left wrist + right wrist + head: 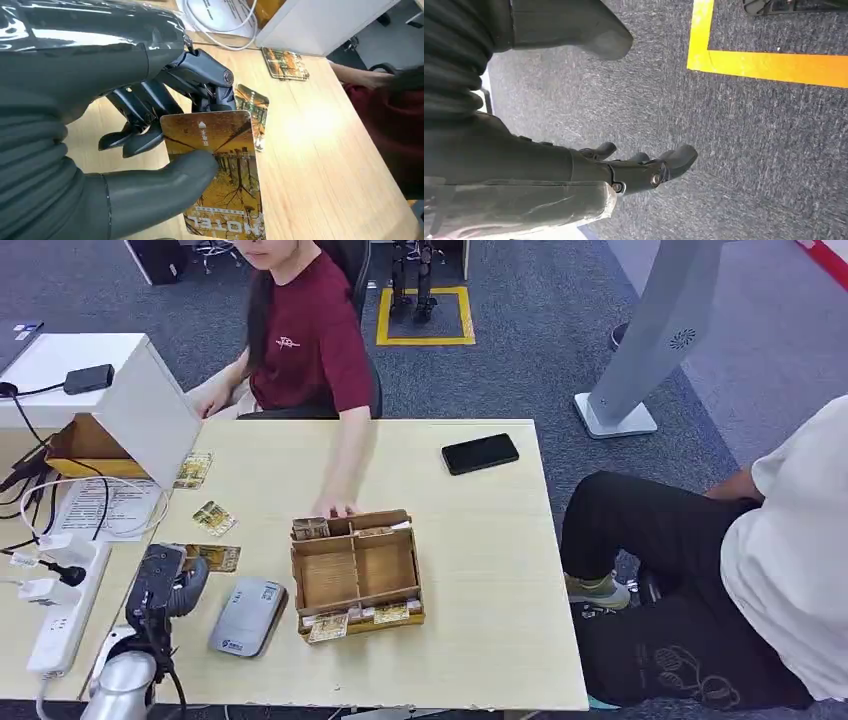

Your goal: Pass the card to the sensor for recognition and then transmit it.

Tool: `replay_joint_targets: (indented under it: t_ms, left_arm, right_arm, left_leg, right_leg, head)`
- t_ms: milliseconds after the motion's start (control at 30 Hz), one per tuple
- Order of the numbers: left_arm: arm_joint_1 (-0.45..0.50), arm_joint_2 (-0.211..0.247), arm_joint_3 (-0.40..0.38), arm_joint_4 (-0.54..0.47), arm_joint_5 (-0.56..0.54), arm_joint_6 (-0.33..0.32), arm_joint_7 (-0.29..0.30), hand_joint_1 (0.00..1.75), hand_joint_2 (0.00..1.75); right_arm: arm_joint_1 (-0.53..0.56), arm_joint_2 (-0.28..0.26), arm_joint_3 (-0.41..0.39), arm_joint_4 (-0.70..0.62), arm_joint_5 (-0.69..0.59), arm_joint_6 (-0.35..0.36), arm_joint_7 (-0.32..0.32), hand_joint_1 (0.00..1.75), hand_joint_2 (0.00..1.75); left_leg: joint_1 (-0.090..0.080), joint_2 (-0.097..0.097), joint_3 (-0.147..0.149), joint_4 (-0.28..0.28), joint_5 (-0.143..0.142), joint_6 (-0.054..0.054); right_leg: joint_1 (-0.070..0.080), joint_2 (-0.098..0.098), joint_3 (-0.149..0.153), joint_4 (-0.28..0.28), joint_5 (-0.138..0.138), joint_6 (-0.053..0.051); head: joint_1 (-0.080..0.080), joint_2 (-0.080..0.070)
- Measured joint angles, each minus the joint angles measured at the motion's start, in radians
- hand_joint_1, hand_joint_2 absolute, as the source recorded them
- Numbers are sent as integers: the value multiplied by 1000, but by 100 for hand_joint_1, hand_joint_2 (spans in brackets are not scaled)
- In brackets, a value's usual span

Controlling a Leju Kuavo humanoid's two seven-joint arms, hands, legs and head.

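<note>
My left hand (pixel 165 585) hovers low over the table's front left and holds a golden hotel card (pixel 220 175) between its thumb (pixel 165 182) and fingers (pixel 145 107). From the head view, the card (pixel 218 558) juts out to the right of the hand. The grey card sensor (pixel 247 616) lies flat on the table just right of that hand. My right hand (pixel 644 170) hangs over grey carpet, its fingers apart and holding nothing.
Another card (pixel 213 517) and a small stack (pixel 193 470) lie behind my left hand. A cardboard card tray (pixel 356 573) stands mid-table, with a person's hand (pixel 335 508) at its back edge. A black phone (pixel 480 453), a power strip (pixel 60 620) and a seated person (pixel 760 570) are nearby.
</note>
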Motion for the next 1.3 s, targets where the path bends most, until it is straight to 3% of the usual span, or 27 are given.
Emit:
replay_joint_targets:
  t_ms: [400, 800, 1300]
  left_arm:
    - [23, 0, 17, -48, 9, -23, 7, 175, 175]
    - [84, -12, 19, -148, 96, -110, 15, 175, 175]
    - [155, -27, 19, -223, 107, -122, 24, 175, 175]
  right_arm:
    - [1, 0, -2, -2, 0, 1, -3, 0, 175]
    - [5, 6, -20, -8, -7, 0, -11, 0, 175]
    - [8, 13, -31, -16, -15, 3, -12, 0, 175]
  left_leg:
    - [0, 0, 0, 0, 0, 0]
    - [0, 0, 0, 0, 0, 0]
    - [0, 0, 0, 0, 0, 0]
  right_leg:
    - [0, 0, 0, 0, 0, 0]
    - [0, 0, 0, 0, 0, 0]
    - [0, 0, 0, 0, 0, 0]
  head:
    - [0, 0]
    - [0, 0]
    - [0, 0]
